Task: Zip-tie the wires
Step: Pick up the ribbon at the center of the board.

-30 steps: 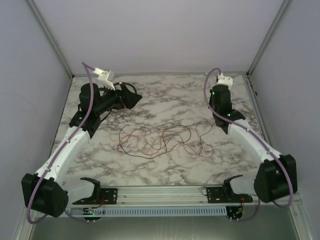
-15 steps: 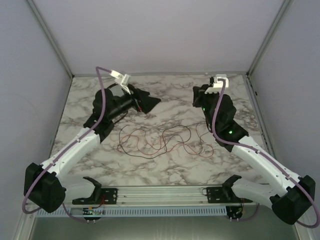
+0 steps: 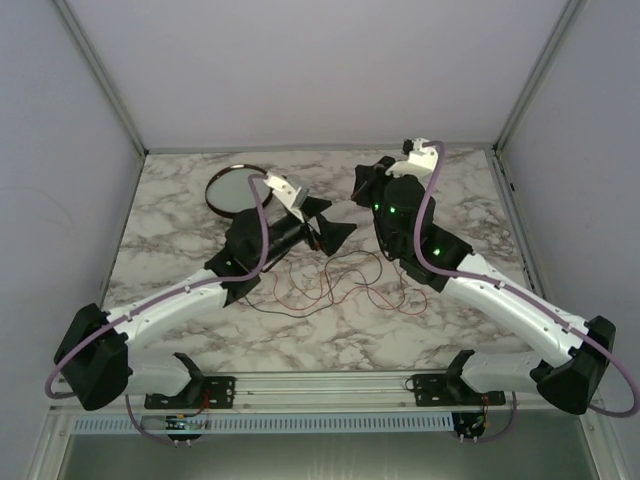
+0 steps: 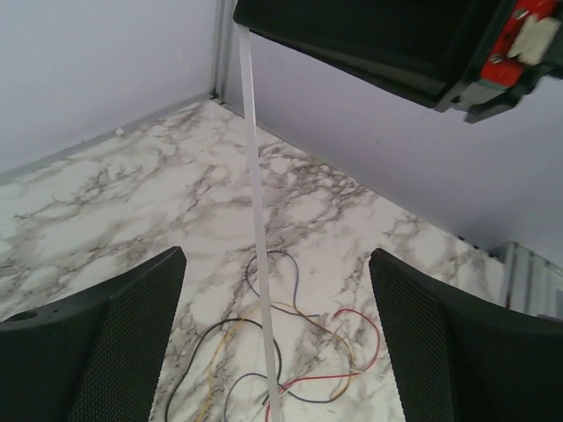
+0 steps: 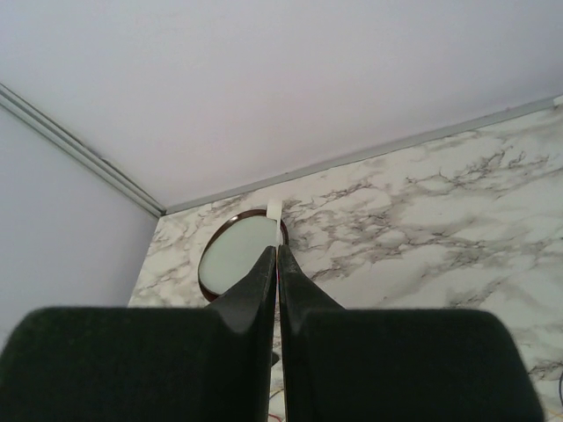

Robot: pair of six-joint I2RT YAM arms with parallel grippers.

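Note:
The wires [image 3: 330, 285] lie in a loose tangle of red and dark strands on the marble table; in the left wrist view they [image 4: 334, 352] show below my jaws. My right gripper [image 3: 360, 185] is shut on a white zip tie [image 5: 276, 214], whose end sticks out past the fingertips [image 5: 277, 251]. In the left wrist view the right gripper [image 4: 369, 44] is above, and the zip tie strip [image 4: 257, 229] hangs down from it between my left jaws. My left gripper [image 3: 330, 225] is open and empty above the wires, jaws wide apart [image 4: 277, 255].
A round dark-rimmed dish [image 3: 235, 187] sits at the back left of the table, also in the right wrist view [image 5: 237, 251]. Grey walls and metal frame rails close in the table on three sides. The two grippers are close together at the table's middle.
Both arms swung inward to the table's middle. The left gripper moved right, off the dish, uncovering it. The right gripper moved left with the zip tie, facing the left one.

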